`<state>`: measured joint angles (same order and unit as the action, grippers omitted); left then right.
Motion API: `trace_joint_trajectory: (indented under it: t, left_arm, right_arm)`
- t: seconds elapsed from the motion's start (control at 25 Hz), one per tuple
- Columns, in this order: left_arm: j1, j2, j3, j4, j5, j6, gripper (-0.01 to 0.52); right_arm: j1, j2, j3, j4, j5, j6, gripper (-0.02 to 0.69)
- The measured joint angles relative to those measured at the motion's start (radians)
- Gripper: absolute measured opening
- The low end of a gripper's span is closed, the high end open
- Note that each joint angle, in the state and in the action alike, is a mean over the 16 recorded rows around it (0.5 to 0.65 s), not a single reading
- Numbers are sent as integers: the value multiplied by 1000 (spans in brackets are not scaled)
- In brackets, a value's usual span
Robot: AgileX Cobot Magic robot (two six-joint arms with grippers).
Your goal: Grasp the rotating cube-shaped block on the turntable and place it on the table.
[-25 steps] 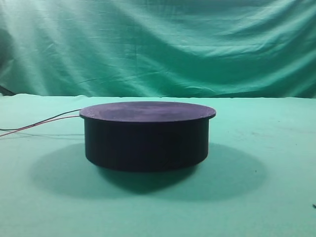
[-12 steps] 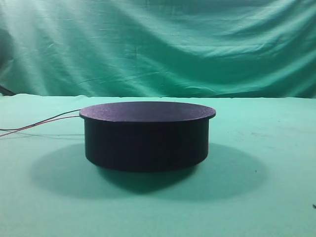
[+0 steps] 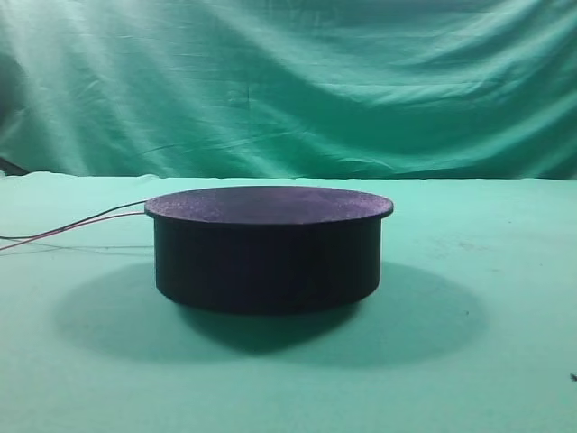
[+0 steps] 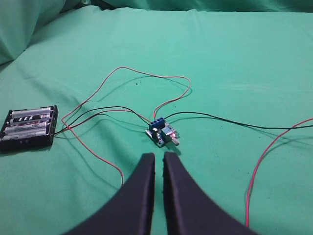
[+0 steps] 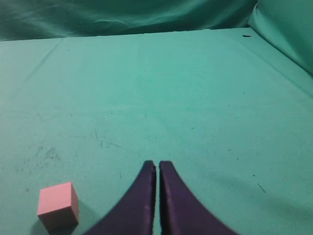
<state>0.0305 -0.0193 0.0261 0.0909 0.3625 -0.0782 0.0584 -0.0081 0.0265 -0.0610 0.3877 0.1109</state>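
The black turntable point(image 3: 268, 257) stands in the middle of the green table point(image 3: 487, 379), and its flat top is bare. In the right wrist view the pink cube-shaped block point(image 5: 58, 205) rests on the table cloth, low at the left. My right gripper point(image 5: 157, 165) is shut and empty, to the right of the block and apart from it. My left gripper point(image 4: 159, 156) is shut with nothing between its fingers, hovering over the cloth just short of a small circuit board point(image 4: 162, 133). Neither gripper shows in the exterior view.
Thin red and black wires point(image 3: 72, 225) run left from the turntable. In the left wrist view they loop over the cloth between the circuit board and a black battery holder point(image 4: 29, 128). A wrinkled green backdrop point(image 3: 288, 81) hangs behind the table.
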Motion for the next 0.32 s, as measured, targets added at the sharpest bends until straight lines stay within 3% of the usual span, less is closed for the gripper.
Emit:
trace_joint_trajectory:
  t: [0.32]
  left_arm:
    - [0,0,0,0,0,0,0]
  right_arm:
    - [0,0,1,1,-9,-1,0]
